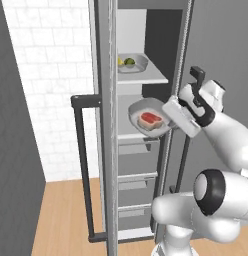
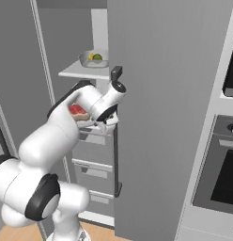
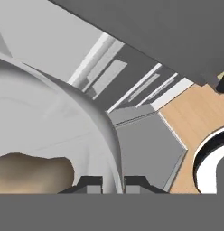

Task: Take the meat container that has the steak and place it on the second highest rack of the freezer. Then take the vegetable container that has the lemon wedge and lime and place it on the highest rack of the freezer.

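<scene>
Above the flat white second highest rack (image 1: 133, 135), the end effector (image 3: 113, 182) grips a shallow grey container's rim (image 1: 137, 106) — red steak (image 1: 150, 119) inside.

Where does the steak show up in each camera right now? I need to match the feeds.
Left base view: steak at centre, in the container at the freezer opening.
Right base view: upper left of centre, partly behind the arm.
Hand view: tan edge at lower left.
Shared landmark: the container's pale rim.

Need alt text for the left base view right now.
The pincer, shut on the rim of the meat container with the steak, holds it at the second highest rack of the open freezer. The vegetable container sits on the highest rack.
</scene>
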